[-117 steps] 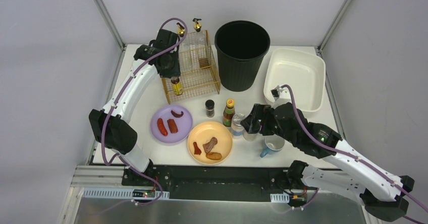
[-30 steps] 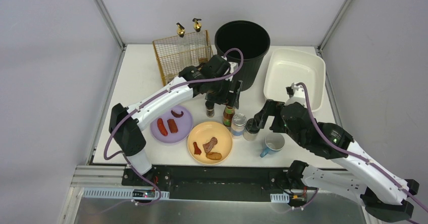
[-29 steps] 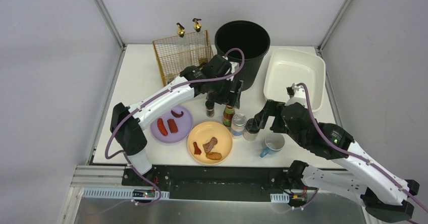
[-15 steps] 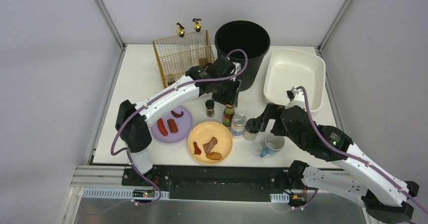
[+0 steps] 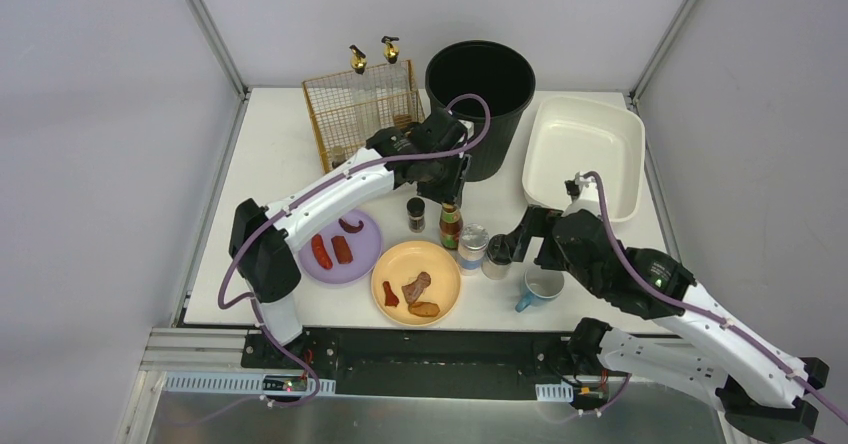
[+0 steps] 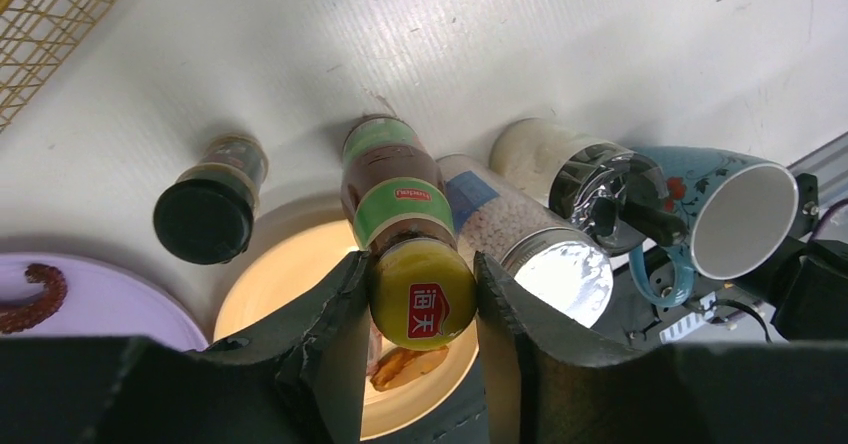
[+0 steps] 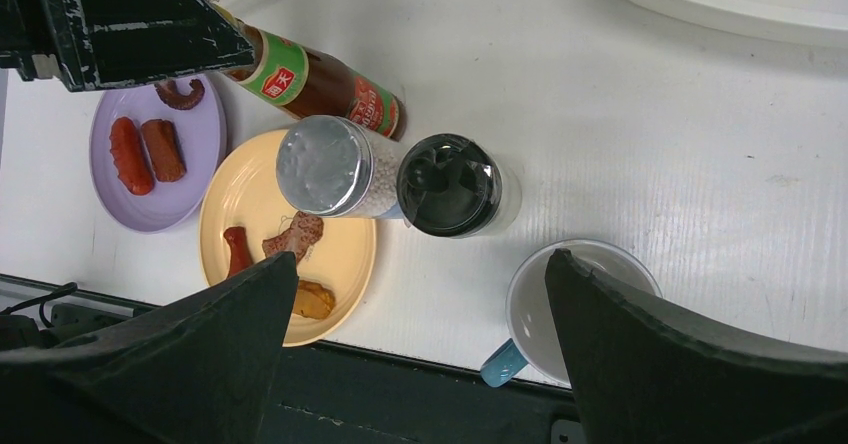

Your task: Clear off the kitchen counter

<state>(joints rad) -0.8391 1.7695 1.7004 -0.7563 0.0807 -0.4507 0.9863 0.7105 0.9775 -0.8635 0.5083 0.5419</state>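
The white kitchen counter holds a brown sauce bottle with a green label and yellow cap. My left gripper is right above it. In the left wrist view my left gripper is shut on the bottle's yellow cap, and the bottle stands upright on the counter. My right gripper is wide open and empty. In the right wrist view my right gripper hovers above a black-lidded shaker, a silver-lidded jar and a blue mug.
A small black-lidded spice jar stands left of the bottle. A yellow plate and a purple plate hold food pieces. A wire basket, a black bin and a white tub stand at the back.
My left arm has swung from the wire basket to the sauce bottle, come down over it and closed on its cap. My right gripper has backed slightly away from the shaker.
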